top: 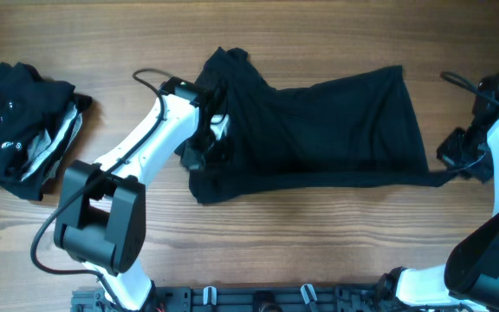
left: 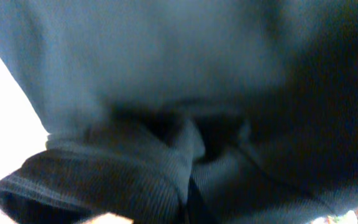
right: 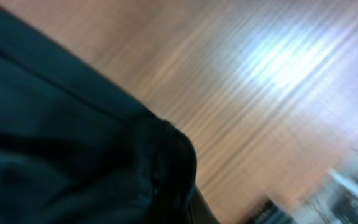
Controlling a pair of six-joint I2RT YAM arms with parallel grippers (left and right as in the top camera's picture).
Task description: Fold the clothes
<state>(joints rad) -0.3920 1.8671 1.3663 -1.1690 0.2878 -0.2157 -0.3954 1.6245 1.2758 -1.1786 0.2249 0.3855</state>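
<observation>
Progress overhead looks partial: soft black T-shirt (top: 336, 130) is spread mid wooden table (top: 319, 251), left gripper (top: 213, 139) at its left edge, right gripper (top: 451, 165) at its lower-right corner. Bundled black garments with grey-white trim (top: 20, 130) lie far left. Left wrist: cloth only. Right wrist: shirt corner over wood. Both grippers hold the shirt.

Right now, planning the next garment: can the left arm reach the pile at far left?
Probably yes: only bare table separates it from the pile, but its end effector seems to grip the shirt and must release first.
</observation>
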